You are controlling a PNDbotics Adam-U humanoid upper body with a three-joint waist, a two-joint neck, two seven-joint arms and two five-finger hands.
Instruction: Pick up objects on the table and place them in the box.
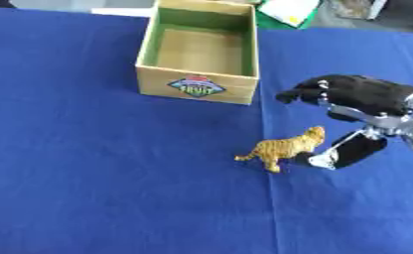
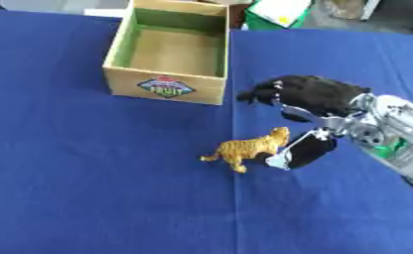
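The robot's right hand (image 2: 310,106) is hovering with fingers spread wide beside a toy tiger (image 1: 284,148) standing near the box (image 1: 197,85).

Blue cloth-covered table (image 1: 88,173)

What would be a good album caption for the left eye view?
The robot's right hand reaches toward a toy tiger on blue cloth, an empty box beyond.
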